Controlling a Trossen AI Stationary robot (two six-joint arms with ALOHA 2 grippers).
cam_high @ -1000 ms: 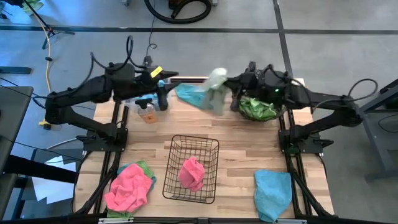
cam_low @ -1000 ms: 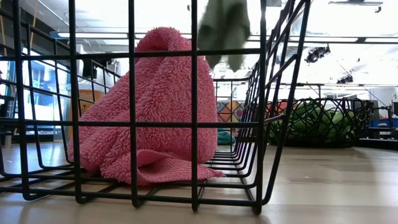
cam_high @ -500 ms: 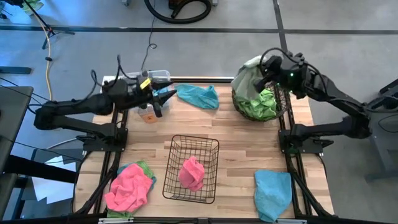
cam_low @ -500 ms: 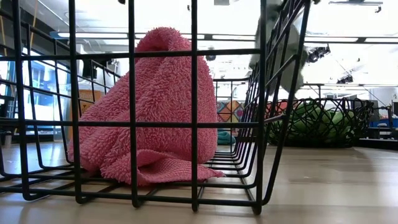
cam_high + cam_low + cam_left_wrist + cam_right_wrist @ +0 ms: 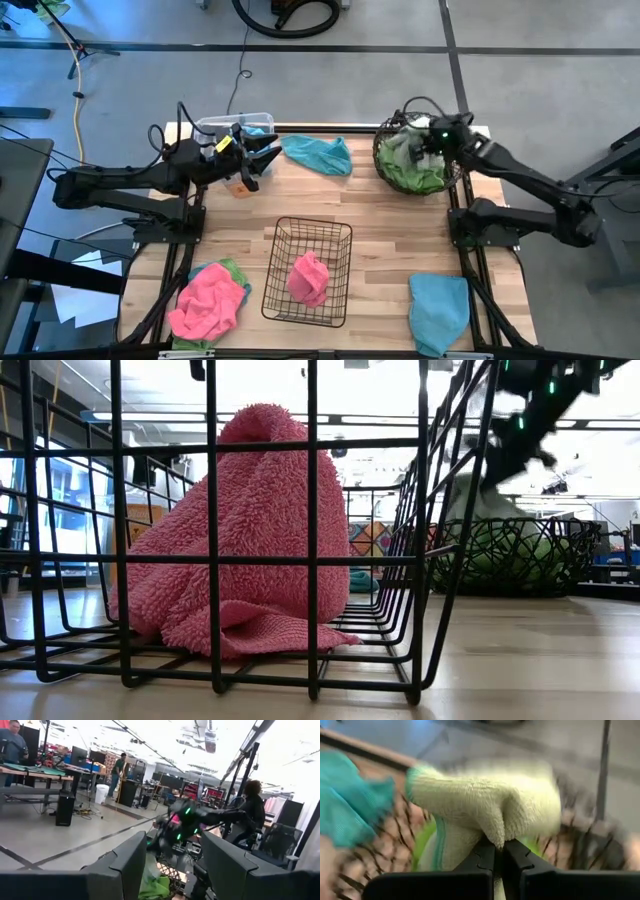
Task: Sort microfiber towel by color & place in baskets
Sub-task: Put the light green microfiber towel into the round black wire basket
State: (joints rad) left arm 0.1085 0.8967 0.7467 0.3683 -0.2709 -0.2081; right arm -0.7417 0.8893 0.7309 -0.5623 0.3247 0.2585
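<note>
My right gripper (image 5: 418,146) is over the dark round woven basket (image 5: 380,165) at the table's far right and is shut on a pale lime green towel (image 5: 403,148). More green cloth (image 5: 425,178) lies in that basket. My left gripper (image 5: 262,158) hangs open near the clear bin (image 5: 232,126) at the far left and touches nothing. One light blue towel (image 5: 318,153) lies flat between the bin and the round basket. A pink towel (image 5: 308,278) sits in the black wire basket (image 5: 340,232). My right gripper pinches a bunched fold of the lime green towel (image 5: 496,832) between its two fingers, coming slantwise from above. The cloth bulges out past the fingertips (image 5: 487,851). In the low view the towel (image 5: 475,502) hangs down into the round basket (image 5: 510,555).
A pink towel on a green one (image 5: 208,300) lies at the table's near left corner. Another light blue towel (image 5: 438,310) lies at the near right. A small brown object (image 5: 238,187) sits near my left gripper. People stand in the room beyond, in the left wrist view.
My right gripper has carried the green towel from above the blue towel at the far middle toward the table's right, over the round basket, and then down into it. The left arm has sunk lower and drawn back slightly, with its gripper still beside the clear bin.
</note>
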